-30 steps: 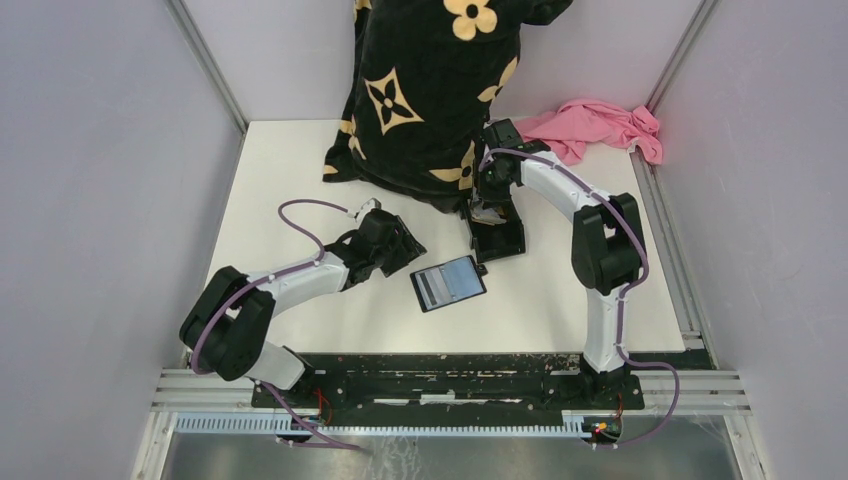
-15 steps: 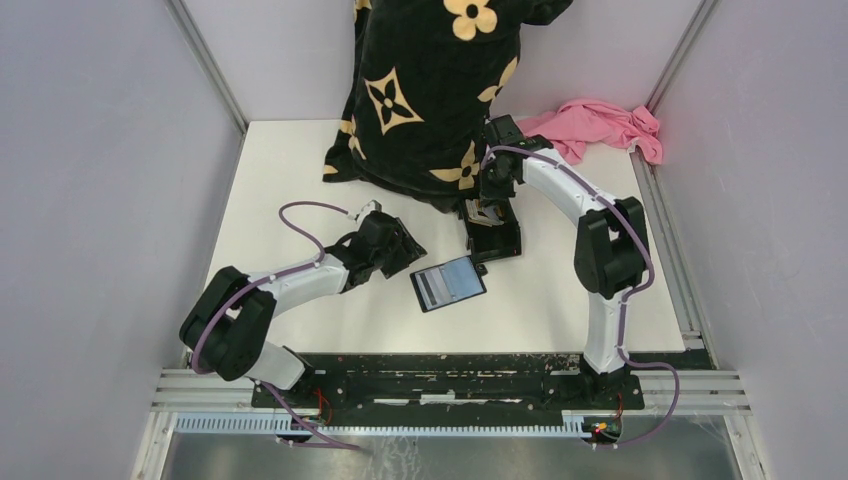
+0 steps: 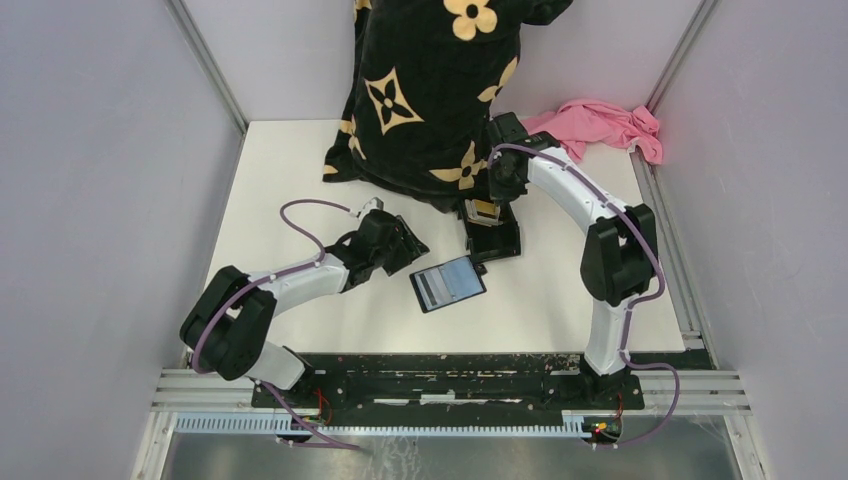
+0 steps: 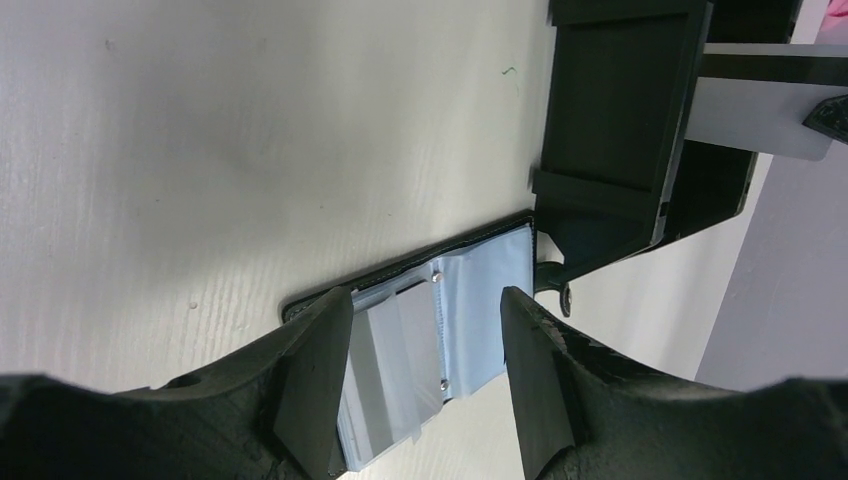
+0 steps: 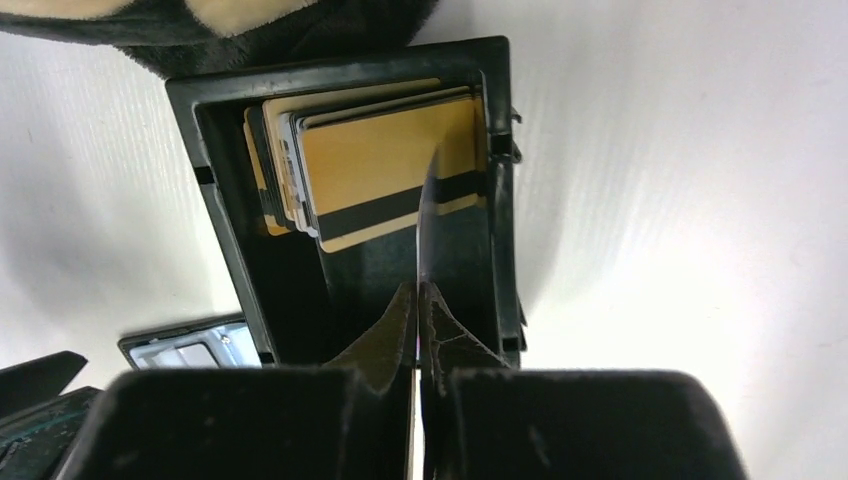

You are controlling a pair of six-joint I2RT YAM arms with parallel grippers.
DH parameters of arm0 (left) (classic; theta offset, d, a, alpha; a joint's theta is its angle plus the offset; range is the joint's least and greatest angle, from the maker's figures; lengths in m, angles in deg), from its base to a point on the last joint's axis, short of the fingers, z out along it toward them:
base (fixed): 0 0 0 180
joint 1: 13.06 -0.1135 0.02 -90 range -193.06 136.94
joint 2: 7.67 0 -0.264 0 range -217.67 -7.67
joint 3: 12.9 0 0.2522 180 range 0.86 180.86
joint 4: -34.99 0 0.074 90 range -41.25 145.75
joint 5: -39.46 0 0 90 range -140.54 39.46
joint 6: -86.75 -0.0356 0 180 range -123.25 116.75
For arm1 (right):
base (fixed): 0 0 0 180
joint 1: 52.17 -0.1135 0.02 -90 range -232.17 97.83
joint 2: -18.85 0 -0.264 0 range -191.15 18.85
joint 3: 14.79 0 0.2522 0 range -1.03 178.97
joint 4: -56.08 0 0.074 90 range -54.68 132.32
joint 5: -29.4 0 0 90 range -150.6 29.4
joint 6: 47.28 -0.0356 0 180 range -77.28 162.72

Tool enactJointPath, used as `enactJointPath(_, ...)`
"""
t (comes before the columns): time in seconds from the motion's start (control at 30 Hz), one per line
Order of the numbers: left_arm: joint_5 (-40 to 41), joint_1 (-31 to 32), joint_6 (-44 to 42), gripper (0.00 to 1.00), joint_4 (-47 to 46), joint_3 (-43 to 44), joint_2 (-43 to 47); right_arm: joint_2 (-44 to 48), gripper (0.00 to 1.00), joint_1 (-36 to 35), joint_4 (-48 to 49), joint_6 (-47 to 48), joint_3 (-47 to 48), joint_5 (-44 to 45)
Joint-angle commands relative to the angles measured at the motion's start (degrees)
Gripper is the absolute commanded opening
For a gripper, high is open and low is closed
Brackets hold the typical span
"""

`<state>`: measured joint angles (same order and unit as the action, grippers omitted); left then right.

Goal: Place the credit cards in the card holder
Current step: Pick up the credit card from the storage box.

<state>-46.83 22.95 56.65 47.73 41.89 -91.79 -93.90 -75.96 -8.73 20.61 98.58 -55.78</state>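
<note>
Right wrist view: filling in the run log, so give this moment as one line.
right gripper: shut on thin whitish-grey plastic card over black shallow tray | left gripper: open above open black folding card holder

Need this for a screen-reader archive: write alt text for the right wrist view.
The right tool pinches a thin card, seen edge-on, over a black tray holding a stack of cards, the top one gold with a black stripe. An open card holder peeks in at lower left, dark patterned fabric along the top edge.
</note>
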Motion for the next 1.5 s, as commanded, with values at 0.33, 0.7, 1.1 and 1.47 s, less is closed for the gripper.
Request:
enactJointPath(0.33, -7.1, -0.4, -17.1, 0.64, -1.1, 11.0, 0.9, 22.5, 0.01, -4.3, 0.1, 2.5, -7.0, -1.9)
enactJointPath(0.7, -15.7, -0.4, -20.2, 0.67, -3.0, 8.7, 8.2, 38.9, 0.01, -4.7, 2.1, -1.9, -20.7, -27.3)
enactJointPath(1.1, -24.1, -0.8, -20.9, 0.77, -3.9, 2.2, 16.8, 45.7, 0.01, -5.0, 7.0, -5.7, -32.1, -44.2)
enactJointPath(1.47, -38.3, -1.8, -19.4, 0.77, -8.9, 1.0, 11.9, 46.2, 0.01, -5.0, 13.9, -10.1, -37.9, -50.9)
